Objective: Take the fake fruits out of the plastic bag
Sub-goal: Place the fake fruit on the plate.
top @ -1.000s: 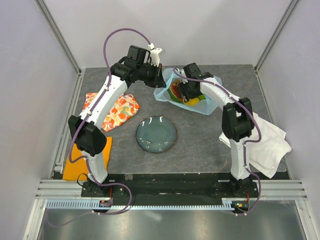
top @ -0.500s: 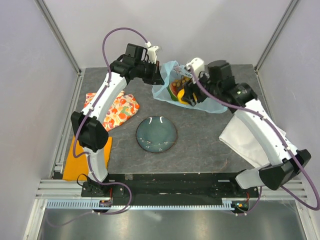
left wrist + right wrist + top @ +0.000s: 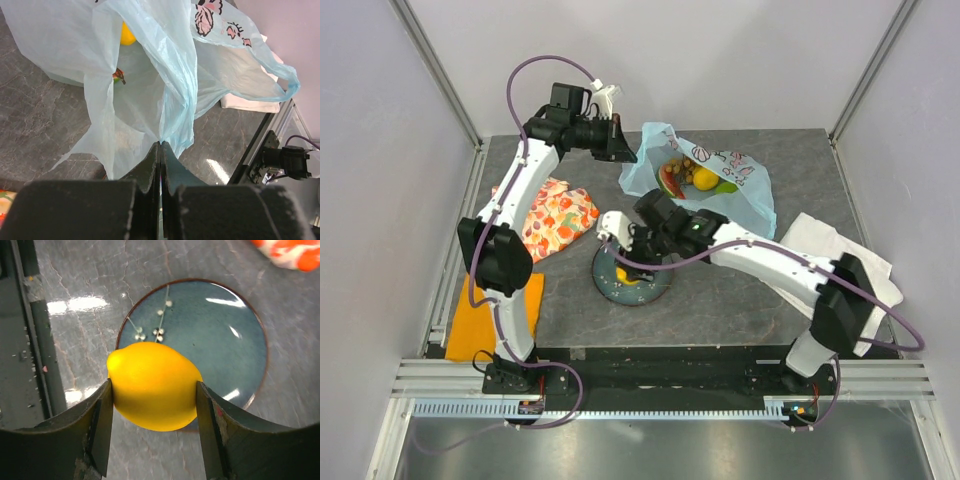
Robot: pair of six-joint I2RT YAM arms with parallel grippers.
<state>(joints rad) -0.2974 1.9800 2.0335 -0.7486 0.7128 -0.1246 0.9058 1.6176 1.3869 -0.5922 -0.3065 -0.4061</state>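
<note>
The light-blue plastic bag (image 3: 720, 185) lies open at the back of the table, with a watermelon slice (image 3: 670, 181), a yellow lemon (image 3: 706, 179), a green piece (image 3: 726, 186) and a grape bunch (image 3: 677, 165) inside. My left gripper (image 3: 620, 150) is shut on the bag's edge (image 3: 172, 127) and holds it up. My right gripper (image 3: 622, 270) is shut on a second yellow lemon (image 3: 153, 386) and holds it above the dark round plate (image 3: 225, 340). The dark red fruit does not show.
An orange-floral cloth (image 3: 555, 220) lies left of the plate (image 3: 655, 290). An orange pad (image 3: 480, 320) sits at the near left. A white cloth (image 3: 855, 290) lies at the right. Frame posts and walls close in the table.
My right gripper has come out of the bag with a lemon and swung forward and left to the plate. My left gripper has moved the bag edge slightly to the left.
</note>
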